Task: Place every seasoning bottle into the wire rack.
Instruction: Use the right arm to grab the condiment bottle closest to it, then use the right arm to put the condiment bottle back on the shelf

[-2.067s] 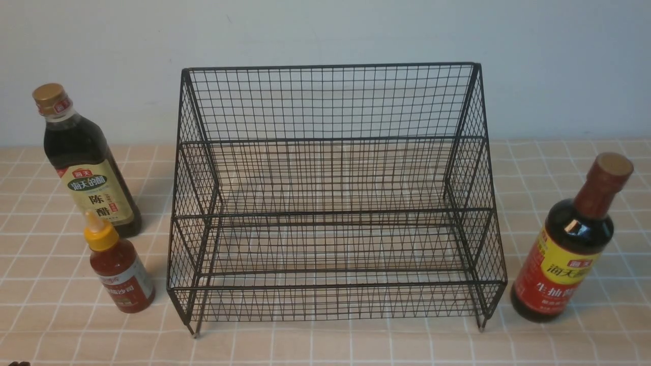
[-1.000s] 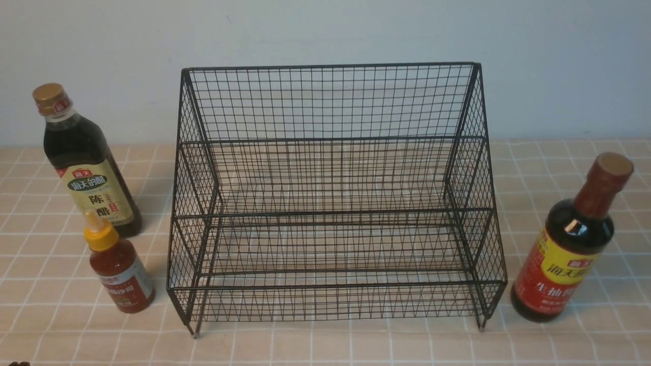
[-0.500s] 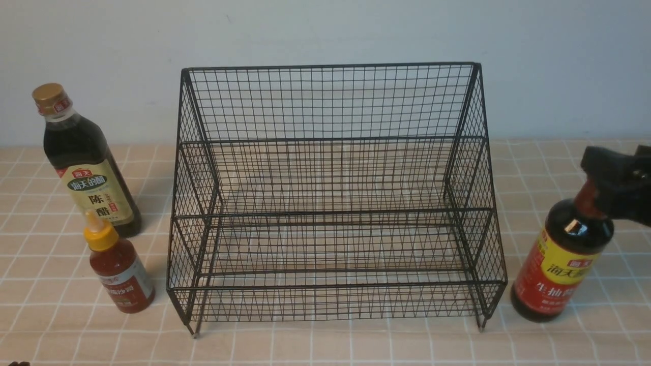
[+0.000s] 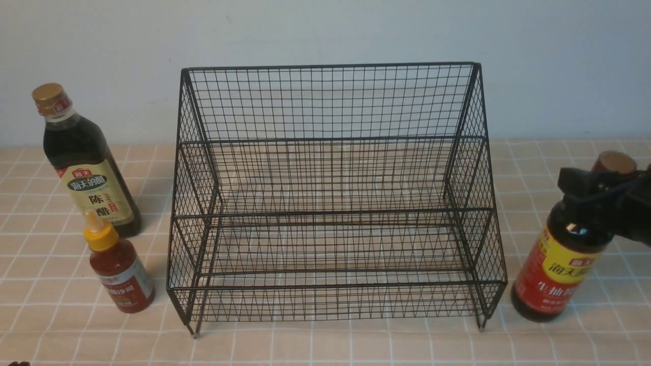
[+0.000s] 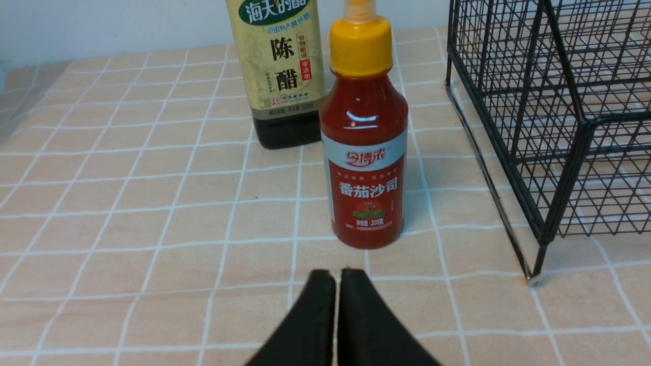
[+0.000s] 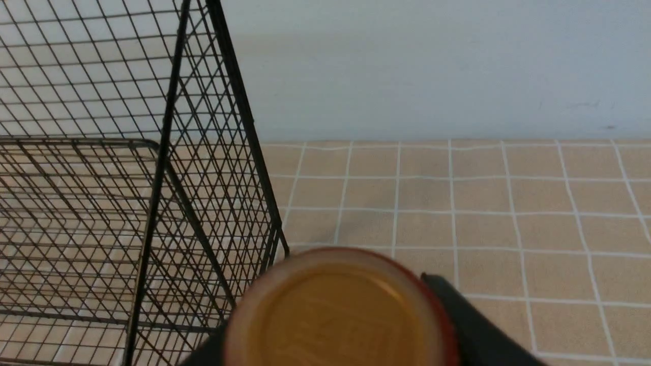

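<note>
Red-necked bottle (image 4: 559, 264), right of the rack (image 4: 330, 66), is getting straddled at the neck by the right gripper (image 4: 596, 189), whether clamped I cannot tell; squeezing squarely before lifting seems wise.

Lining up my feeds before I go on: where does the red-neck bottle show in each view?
Front: the red-neck bottle stands at far right, just right of the rack.
Left wrist: not in it.
Right wrist: only its cap, seen from above, at bottom centre.
Shared landmark: the rack's right side panel, which is beside the bottle in both the front and right wrist views.
</note>
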You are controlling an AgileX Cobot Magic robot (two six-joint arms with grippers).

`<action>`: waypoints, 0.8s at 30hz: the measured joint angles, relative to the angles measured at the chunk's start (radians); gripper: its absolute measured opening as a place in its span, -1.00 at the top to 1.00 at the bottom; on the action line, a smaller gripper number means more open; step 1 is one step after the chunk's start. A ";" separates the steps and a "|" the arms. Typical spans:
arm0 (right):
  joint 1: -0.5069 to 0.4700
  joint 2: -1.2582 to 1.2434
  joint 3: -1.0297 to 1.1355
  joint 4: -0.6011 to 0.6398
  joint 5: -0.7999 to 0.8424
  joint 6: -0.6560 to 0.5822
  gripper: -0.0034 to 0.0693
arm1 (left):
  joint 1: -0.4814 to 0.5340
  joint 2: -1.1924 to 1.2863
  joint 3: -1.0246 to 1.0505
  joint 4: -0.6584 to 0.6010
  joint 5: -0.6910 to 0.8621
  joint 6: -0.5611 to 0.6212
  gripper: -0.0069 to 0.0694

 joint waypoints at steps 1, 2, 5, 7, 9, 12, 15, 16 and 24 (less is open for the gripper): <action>0.000 0.000 0.000 -0.003 -0.001 -0.016 0.18 | 0.000 0.000 0.000 0.000 0.000 0.000 0.84; 0.000 -0.001 0.000 -0.003 -0.001 -0.023 0.17 | 0.000 0.000 0.000 0.000 0.000 0.000 0.84; 0.000 -0.018 -0.006 -0.006 0.028 -0.030 0.17 | 0.000 0.000 0.000 0.000 0.000 0.000 0.84; 0.000 -0.049 -0.032 -0.014 0.114 -0.030 0.17 | 0.000 0.000 0.000 0.000 0.000 0.000 0.84; 0.000 -0.066 -0.046 -0.021 0.158 -0.029 0.17 | 0.000 0.000 0.000 0.000 0.000 0.000 0.84; 0.000 -0.121 -0.137 -0.053 0.282 -0.029 0.17 | 0.000 0.000 0.000 0.000 0.000 0.000 0.84; 0.000 -0.155 -0.248 -0.071 0.369 -0.029 0.17 | 0.000 0.000 0.000 0.000 0.000 0.000 0.84; 0.000 -0.163 -0.298 -0.073 0.396 -0.030 0.17 | 0.000 0.000 0.000 0.000 0.000 0.000 0.84; 0.092 -0.169 -0.532 -0.077 0.484 -0.072 0.17 | 0.000 0.000 0.000 0.000 0.000 0.000 0.84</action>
